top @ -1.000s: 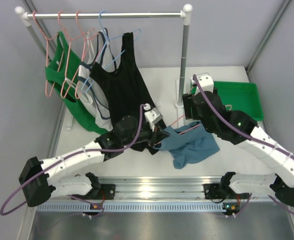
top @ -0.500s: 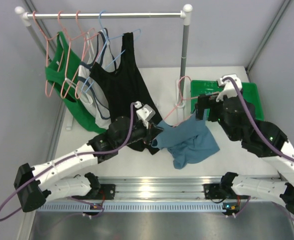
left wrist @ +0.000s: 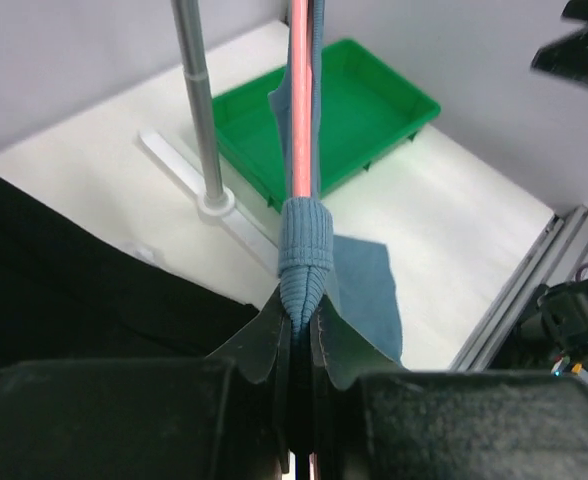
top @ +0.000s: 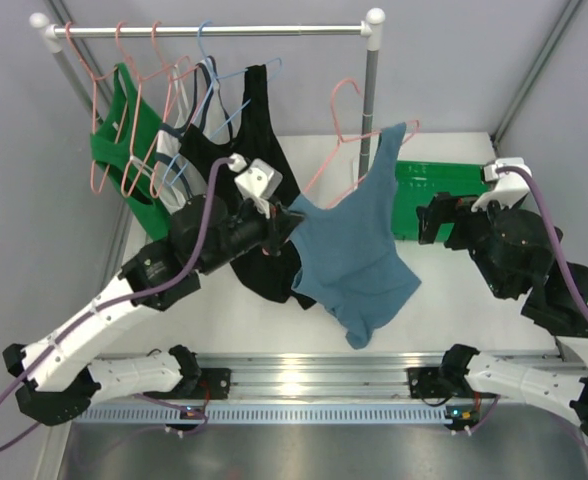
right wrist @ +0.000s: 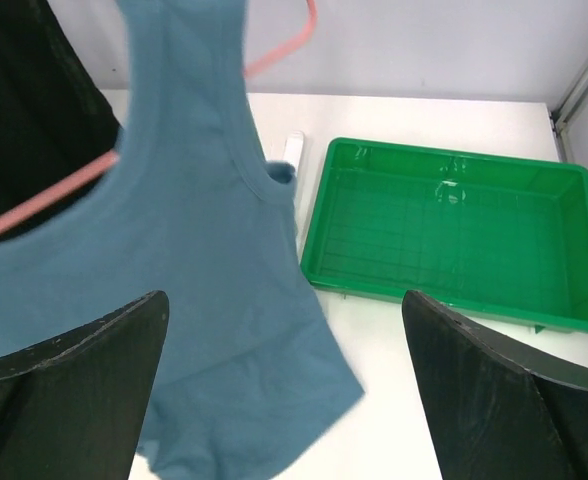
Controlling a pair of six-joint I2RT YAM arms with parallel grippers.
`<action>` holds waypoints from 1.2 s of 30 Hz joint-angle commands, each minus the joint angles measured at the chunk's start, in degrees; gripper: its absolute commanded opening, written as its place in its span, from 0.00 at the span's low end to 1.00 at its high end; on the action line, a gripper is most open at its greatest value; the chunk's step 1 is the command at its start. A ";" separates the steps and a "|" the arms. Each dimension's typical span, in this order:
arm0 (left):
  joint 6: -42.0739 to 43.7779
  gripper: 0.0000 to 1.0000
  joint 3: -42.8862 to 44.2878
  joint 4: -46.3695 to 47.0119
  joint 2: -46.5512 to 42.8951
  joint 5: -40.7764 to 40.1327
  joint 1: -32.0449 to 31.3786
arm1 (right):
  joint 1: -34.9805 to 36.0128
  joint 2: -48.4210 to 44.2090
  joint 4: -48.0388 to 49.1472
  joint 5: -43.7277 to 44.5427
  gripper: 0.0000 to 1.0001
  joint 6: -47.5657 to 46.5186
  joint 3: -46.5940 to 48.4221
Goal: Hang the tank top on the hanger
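Note:
The dusty blue tank top point(top: 354, 250) hangs in the air over the middle of the table, draped on the salmon-pink hanger point(top: 342, 100), whose hook points up beside the rack post. My left gripper point(top: 284, 222) is shut on the top's left shoulder strap and the hanger wire together. In the left wrist view the bunched strap point(left wrist: 304, 240) and the pink wire point(left wrist: 299, 100) rise from between my closed fingers point(left wrist: 264, 345). My right gripper point(top: 426, 220) is open and empty, to the right of the top. In its own view the top point(right wrist: 194, 250) and the hanger point(right wrist: 44, 205) hang ahead of it.
The clothes rack rail point(top: 214, 30) holds a green top point(top: 124, 140), white tops, a light blue hanger point(top: 229, 90) and the black tank top point(top: 249, 170), just behind my left gripper. The rack post point(top: 369, 110) stands behind the hanger. A green tray point(top: 474, 195) lies at the right.
My left arm has lifted the tank top and hanger off the table, up and back. My right gripper has drawn away to the right, over the tray side.

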 commanded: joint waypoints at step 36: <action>3.75 0.00 27.54 -22.62 10.38 -21.07 0.34 | 0.88 -3.06 -2.90 3.07 1.00 1.01 -0.84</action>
